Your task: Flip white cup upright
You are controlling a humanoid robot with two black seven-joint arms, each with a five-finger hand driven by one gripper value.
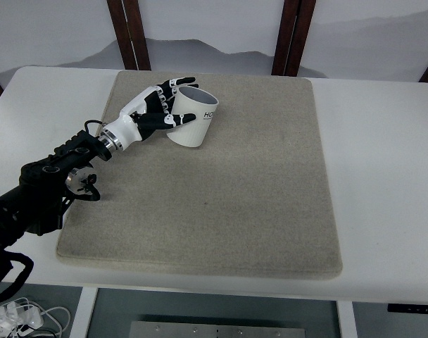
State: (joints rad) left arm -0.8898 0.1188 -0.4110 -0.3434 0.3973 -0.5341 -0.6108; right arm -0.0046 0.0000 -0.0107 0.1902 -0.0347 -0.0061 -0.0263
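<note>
A white cup [193, 120] with dark lettering on its side stands at the back left of the beige mat [221, 197]. Its mouth faces up and slightly toward the back, so the grey inside shows. My left hand [168, 102] comes in from the lower left on a black arm. It holds the cup's left side, with the fingers [177, 85] reaching nearly straight along the back side and the thumb pressed against the wall lower down. The cup looks a little tilted in this grasp. No right arm shows in the top view.
The mat lies on a white table [383, 176]. Dark wooden legs [129, 32] stand behind the table's far edge. Cables lie on the floor at the bottom left.
</note>
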